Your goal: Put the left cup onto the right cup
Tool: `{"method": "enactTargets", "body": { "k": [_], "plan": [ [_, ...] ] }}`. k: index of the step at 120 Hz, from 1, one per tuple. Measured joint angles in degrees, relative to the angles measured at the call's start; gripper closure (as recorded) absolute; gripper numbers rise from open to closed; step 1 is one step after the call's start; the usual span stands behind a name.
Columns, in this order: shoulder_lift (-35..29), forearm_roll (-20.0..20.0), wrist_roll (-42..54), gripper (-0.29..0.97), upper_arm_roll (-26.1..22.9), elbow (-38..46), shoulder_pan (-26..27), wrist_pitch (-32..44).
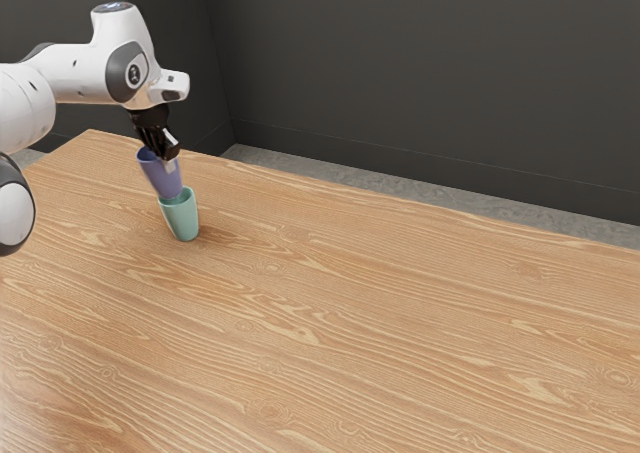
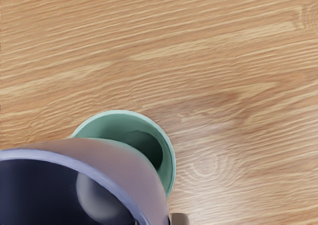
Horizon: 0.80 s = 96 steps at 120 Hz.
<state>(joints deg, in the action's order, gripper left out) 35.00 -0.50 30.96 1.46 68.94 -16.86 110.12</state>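
A purple cup (image 1: 160, 176) hangs tilted from my gripper (image 1: 164, 151), which is shut on its rim. Its base dips into the mouth of a green cup (image 1: 181, 216) standing on the wooden table (image 1: 380, 313) near the far left edge in the exterior view. In the wrist view the purple cup (image 2: 99, 170) sits large and close under my hand, partly covering the green cup (image 2: 149, 135), whose open rim shows just beyond it.
The wooden table stretches wide toward the exterior view's right and front. A dark wall and a grey floor strip (image 1: 420, 188) lie beyond the table's far edge.
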Motion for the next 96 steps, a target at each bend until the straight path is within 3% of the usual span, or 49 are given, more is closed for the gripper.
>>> {"method": "enactTargets", "body": {
  "k": [96],
  "plan": [
    [2.44, -0.01, 0.19, 0.79, -0.05, -3.56, 0.24, -0.09]
  ]
}}
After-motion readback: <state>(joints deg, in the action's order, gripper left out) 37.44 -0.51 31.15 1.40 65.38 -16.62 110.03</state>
